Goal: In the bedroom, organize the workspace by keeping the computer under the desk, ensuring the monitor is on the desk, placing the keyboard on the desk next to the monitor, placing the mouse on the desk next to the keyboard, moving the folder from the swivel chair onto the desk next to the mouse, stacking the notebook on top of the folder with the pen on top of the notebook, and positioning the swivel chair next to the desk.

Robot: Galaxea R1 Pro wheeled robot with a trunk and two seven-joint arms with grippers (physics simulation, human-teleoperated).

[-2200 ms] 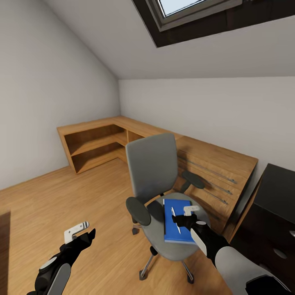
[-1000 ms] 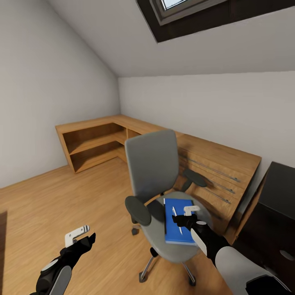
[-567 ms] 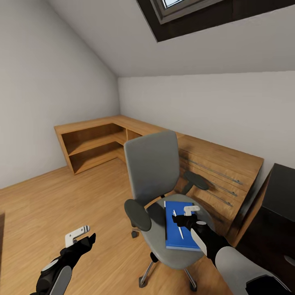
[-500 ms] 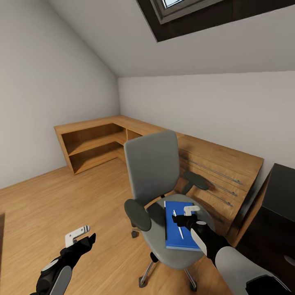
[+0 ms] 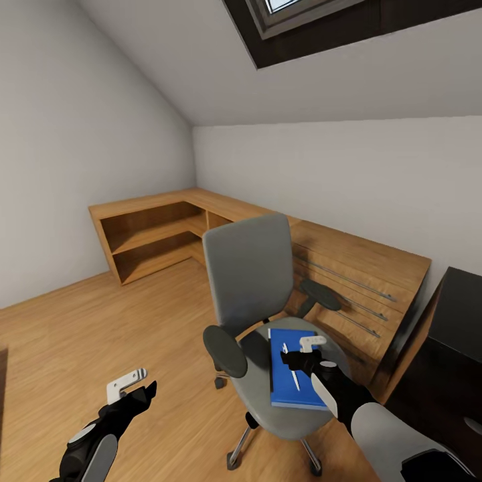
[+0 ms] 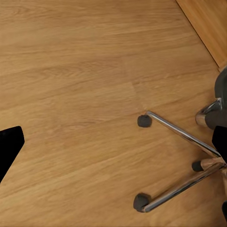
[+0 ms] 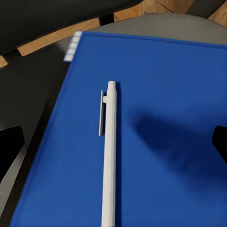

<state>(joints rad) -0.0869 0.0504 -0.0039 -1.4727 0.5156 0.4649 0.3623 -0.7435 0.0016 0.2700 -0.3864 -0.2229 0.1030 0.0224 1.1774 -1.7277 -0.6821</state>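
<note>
The grey swivel chair (image 5: 249, 274) stands mid-room on the wooden floor. On its seat lies the blue folder (image 5: 294, 388), and the white pen (image 5: 290, 366) rests on the folder. My right gripper (image 5: 302, 351) hovers open just above them. The right wrist view shows the pen (image 7: 109, 161) lying lengthwise on the folder (image 7: 161, 142), with my right gripper (image 7: 113, 144) spread wide over it and touching nothing. My left gripper (image 5: 134, 387) hangs open above the floor, left of the chair. The black desk (image 5: 462, 301) shows at the right edge. The computer, monitor, keyboard, mouse and notebook are out of view.
A light wooden cabinet (image 5: 154, 227) with open shelves runs along the back wall and into the corner behind the chair. The chair's silver star base (image 6: 182, 135) and casters spread over the floor near my left gripper (image 6: 113, 142). Open floor lies to the left.
Over the first second the whole picture shifted slightly, so the camera moved. In the last half second nothing has visibly changed. Both grippers stay open in the same pose.
</note>
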